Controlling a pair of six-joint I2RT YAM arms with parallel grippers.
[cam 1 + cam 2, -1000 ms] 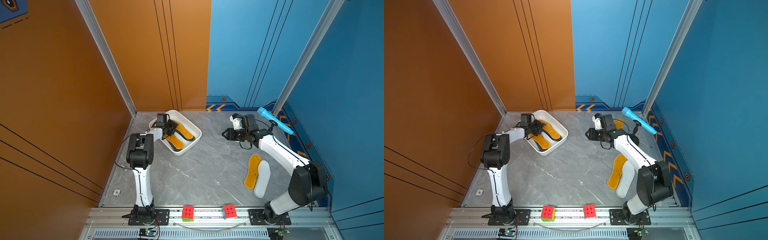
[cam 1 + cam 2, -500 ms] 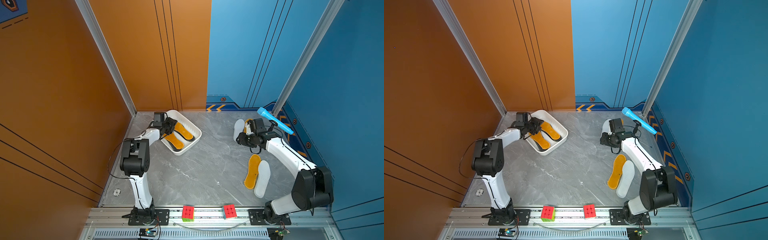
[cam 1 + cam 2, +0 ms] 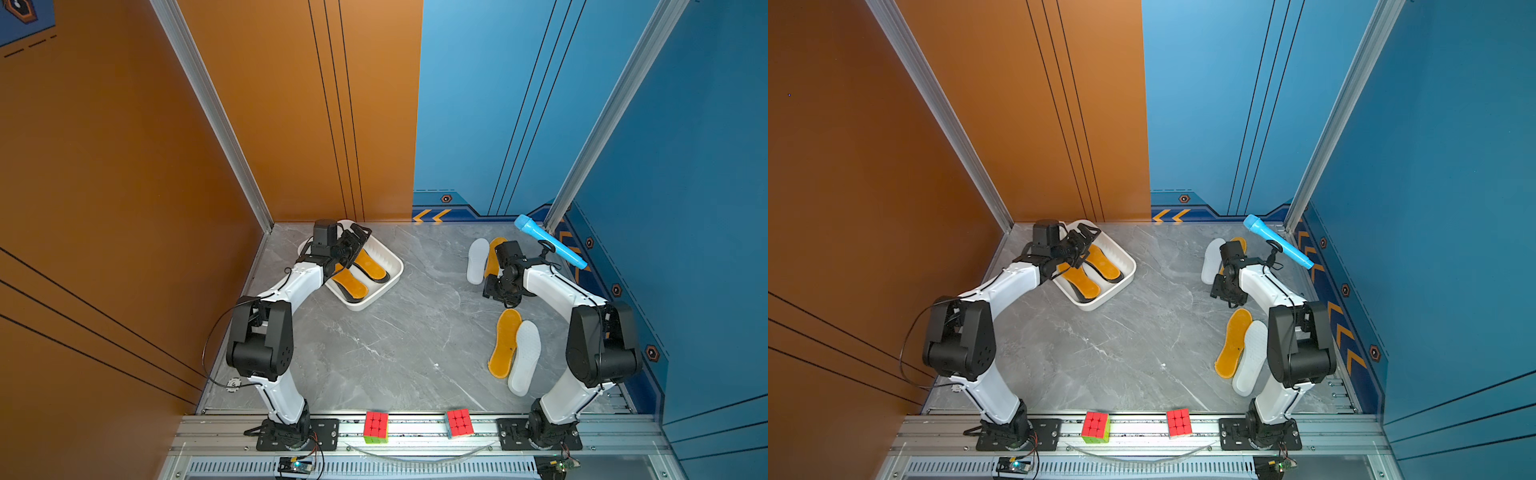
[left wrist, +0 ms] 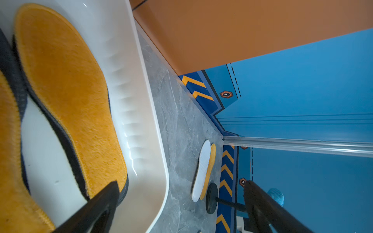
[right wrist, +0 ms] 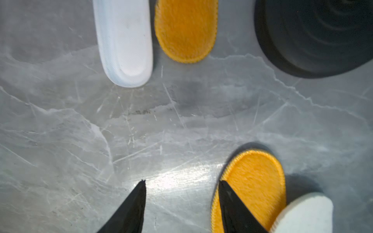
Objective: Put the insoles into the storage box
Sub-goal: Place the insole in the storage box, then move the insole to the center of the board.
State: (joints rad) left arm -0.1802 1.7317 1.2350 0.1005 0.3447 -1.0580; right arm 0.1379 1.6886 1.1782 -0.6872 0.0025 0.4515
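Gaping wide above the storage box (image 3: 376,296), left jaws seemingly hold nothing.

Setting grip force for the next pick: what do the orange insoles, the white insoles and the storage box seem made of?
Orange insoles: plush pile fabric, matte, with a stitched rim; fuzzy nap shows close up.
White insoles: probably foam or soft rubber, matte with a fine woven-looking texture.
Storage box: likely hard plastic, glossy; highlights run along its ribbed wall.
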